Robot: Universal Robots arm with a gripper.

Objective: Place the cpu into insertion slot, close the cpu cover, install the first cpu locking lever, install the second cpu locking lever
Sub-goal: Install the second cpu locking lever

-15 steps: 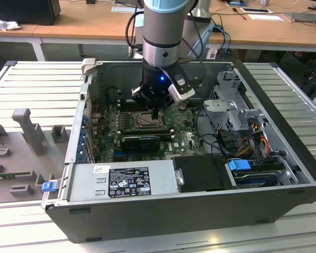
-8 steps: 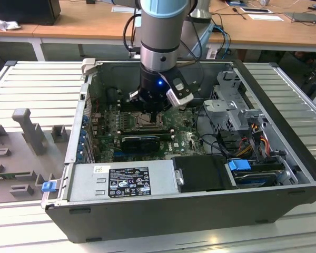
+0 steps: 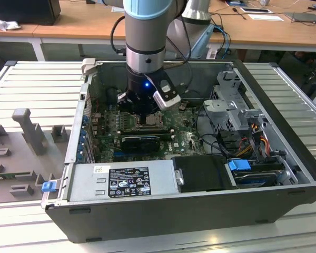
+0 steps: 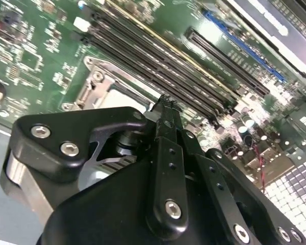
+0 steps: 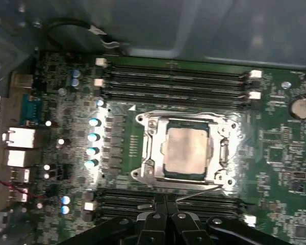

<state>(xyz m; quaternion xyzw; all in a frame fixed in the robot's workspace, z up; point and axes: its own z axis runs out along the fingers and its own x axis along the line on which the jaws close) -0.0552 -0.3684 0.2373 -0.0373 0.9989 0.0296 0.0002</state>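
The pale silvery-beige square cpu point(image 5: 186, 148) lies seated in its socket on the green motherboard point(image 5: 275, 138). The thin silvery-grey frame-shaped cpu cover point(image 5: 148, 149) appears lowered around it. A thin bright wire lever point(image 5: 196, 193) lies slantwise along the socket edge nearest the black two-fingered gripper point(image 5: 166, 204). The jaws appear pressed together and hold nothing.

Judgement: placing and covering look done, and the lever stage is in hand. Latching calls for a firm downward push, then a sideways tuck under the hook.

A white-and-black label point(image 3: 129, 181) on the grey power supply carries print, not transcribed here.
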